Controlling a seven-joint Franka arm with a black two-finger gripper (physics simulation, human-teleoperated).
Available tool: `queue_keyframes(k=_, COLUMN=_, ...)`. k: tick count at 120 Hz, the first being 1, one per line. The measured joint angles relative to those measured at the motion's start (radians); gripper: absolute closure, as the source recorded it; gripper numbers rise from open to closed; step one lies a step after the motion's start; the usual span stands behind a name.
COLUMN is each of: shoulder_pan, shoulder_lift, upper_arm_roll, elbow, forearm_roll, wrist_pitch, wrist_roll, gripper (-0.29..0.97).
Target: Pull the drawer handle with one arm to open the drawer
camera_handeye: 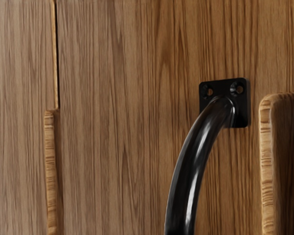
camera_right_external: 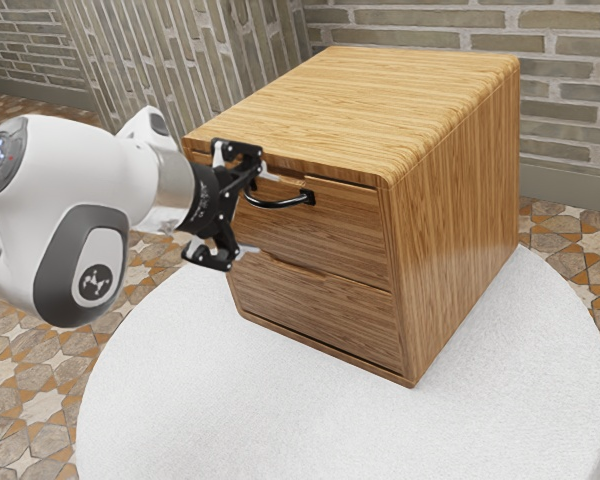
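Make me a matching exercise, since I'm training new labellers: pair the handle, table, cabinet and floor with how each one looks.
Things:
1. handle
2. table
3. cabinet
4. floor

Looks:
A. white and round
B. black and curved
C. striped wood grain
D. patterned tiles

Pairs: 1-B, 2-A, 3-C, 4-D.

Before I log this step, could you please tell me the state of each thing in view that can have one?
Upper wooden drawer: looks shut, or barely out.
Lower wooden drawer: shut.
Curved black metal handle: not yet clamped.
Black two-finger pincer: open, straddling the handle.
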Motion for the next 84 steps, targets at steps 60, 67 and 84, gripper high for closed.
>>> queue_keyframes(k=60, shoulder_pan=0.004, shoulder_lift=0.008, upper_arm_roll=0.006, elbow=-0.021, forearm_roll=0.0, wrist_pitch=0.026, wrist_roll=-0.004, gripper=0.07)
queue_keyframes(k=67, shoulder_pan=0.003, shoulder_lift=0.009, upper_arm_roll=0.004, elbow=-0.02, forearm_roll=0.0, wrist_pitch=0.027, wrist_roll=-0.004, gripper=0.13)
queue_keyframes(k=84, shoulder_pan=0.004, shoulder_lift=0.007, upper_arm_roll=0.002, elbow=-0.02, forearm_roll=0.001, wrist_pitch=0.028, wrist_roll=-0.001, gripper=0.37)
